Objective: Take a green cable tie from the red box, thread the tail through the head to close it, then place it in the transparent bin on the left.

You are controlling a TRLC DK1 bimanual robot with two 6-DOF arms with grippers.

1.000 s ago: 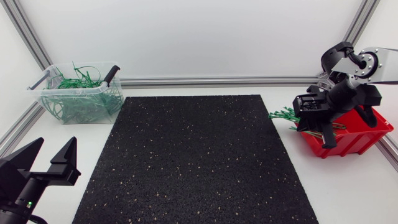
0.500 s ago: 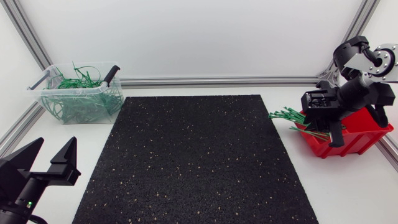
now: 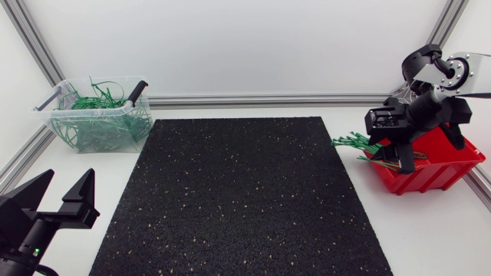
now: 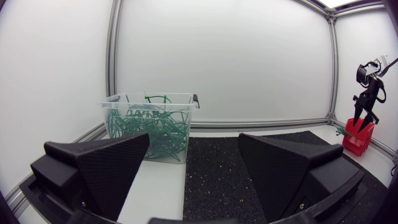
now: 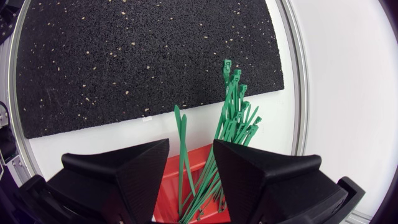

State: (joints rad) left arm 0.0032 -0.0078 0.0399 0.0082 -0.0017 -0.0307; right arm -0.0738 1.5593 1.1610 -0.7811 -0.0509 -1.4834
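head view: black mat (image 3: 238, 192) fills the middle of the surface (image 3: 230, 107), transparent bin (image 3: 100, 109) at its far left corner, red box (image 3: 430, 178) at its right edge. left gripper (image 3: 67, 180) rests released at the near left corner. right gripper (image 3: 393, 156) hangs released over the box, green cable ties (image 3: 351, 141) between its jaws; they seem light, springy, slick, so pinch one near its head.

- A black mat (image 3: 238, 192) flecked with pale specks lies flat on the table (image 3: 437, 230), ahead of the left tool (image 4: 194, 140) and slightly to its right.
- A white strip of table separates the mat's near edge from the right tool (image 5: 191, 146).
- White table surface shows directly under the left tool.
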